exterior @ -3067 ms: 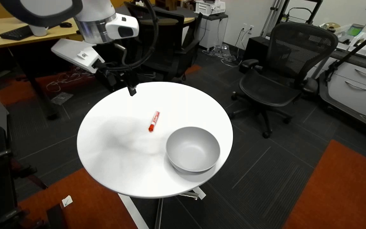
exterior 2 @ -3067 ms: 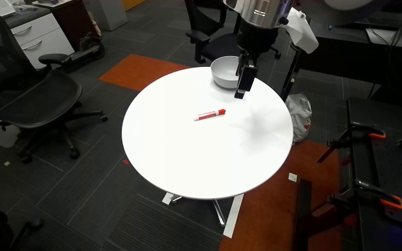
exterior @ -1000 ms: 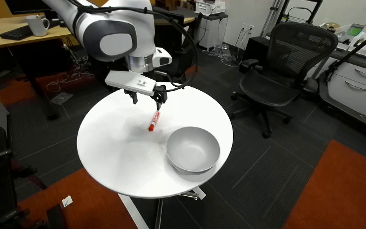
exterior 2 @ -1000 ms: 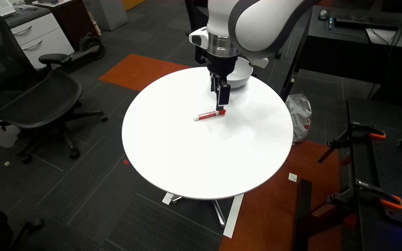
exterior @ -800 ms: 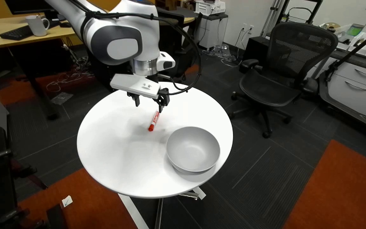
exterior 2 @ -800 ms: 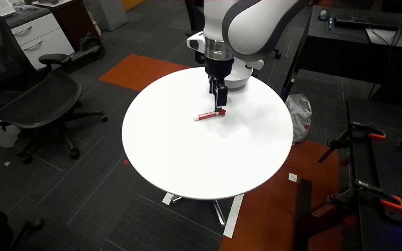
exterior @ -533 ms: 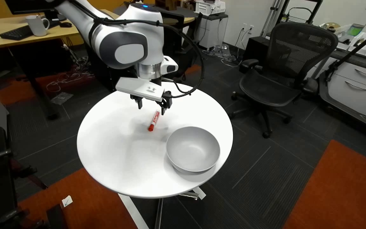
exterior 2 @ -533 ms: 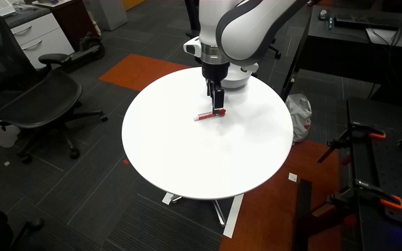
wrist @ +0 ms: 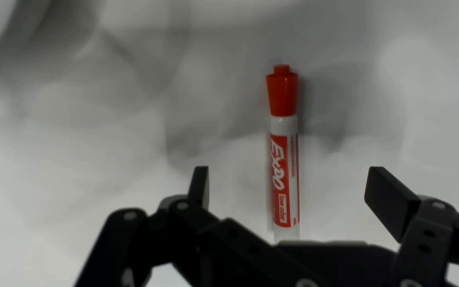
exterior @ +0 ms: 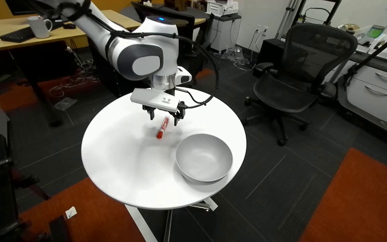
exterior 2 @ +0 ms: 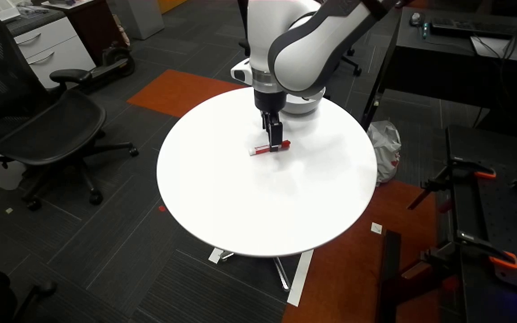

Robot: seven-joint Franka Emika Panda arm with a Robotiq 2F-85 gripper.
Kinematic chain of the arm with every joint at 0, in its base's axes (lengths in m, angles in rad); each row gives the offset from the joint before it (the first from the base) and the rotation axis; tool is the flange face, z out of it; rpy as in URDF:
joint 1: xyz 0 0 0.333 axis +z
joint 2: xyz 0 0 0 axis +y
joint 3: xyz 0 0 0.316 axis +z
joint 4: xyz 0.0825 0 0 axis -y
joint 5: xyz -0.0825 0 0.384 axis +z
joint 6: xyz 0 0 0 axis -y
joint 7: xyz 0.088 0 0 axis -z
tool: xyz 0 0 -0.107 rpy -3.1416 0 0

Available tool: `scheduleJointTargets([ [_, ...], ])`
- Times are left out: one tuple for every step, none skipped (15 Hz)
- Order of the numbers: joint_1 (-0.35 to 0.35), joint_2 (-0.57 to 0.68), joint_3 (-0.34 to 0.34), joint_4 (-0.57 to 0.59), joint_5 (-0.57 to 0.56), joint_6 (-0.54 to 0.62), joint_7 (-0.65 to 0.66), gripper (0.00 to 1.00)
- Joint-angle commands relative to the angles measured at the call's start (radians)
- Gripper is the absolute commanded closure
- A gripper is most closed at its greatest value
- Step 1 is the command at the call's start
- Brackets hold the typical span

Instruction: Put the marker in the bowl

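Marker (wrist: 283, 171): not yet picked up, lying flat on the white table (exterior: 123, 174).

At the gripper (exterior: 164, 120): nothing held; fingers (wrist: 391, 203) well apart, on either side of the marker, with a visible gap both ways and no contact in the wrist view. About centred between the tips, lengthwise square to the line of closing. Cap (wrist: 282, 95) out ahead of the fingers, pale end (wrist: 286, 234) back toward the gripper's base. Cannot tell from these angles whether low enough yet for a pinch; probably a little further down to go.

Farther out: bowl (exterior: 204, 160), upright on the same table near its edge, apart from the marker. No marker inside; partly hidden behind the arm (exterior 2: 308, 54) in an exterior view.

Progress, as judged: approach and line-up done, or nearly. Left to do: final lowering if needed, closing on the marker, lift, carry across to the bowl, release inside. Well under halfway, likely. Risk on the way down: nudging or rolling the marker with a fingertip if off-centre.
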Motion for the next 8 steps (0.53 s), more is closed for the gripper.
scheduleJointTargets([
  [-0.015,0.038,0.015,0.068,-0.023,-0.059,-0.008,0.00],
  [-0.015,0.046,0.016,0.078,-0.022,-0.066,-0.009,0.00],
  [-0.016,0.053,0.016,0.086,-0.022,-0.073,-0.010,0.00],
  [-0.017,0.059,0.016,0.095,-0.022,-0.081,-0.011,0.00],
  [-0.017,0.065,0.016,0.102,-0.021,-0.087,-0.011,0.00],
  [-0.017,0.071,0.017,0.109,-0.021,-0.093,-0.011,0.00],
  [-0.017,0.076,0.017,0.115,-0.020,-0.099,-0.011,0.00],
  [-0.017,0.081,0.017,0.121,-0.020,-0.105,-0.011,0.00],
])
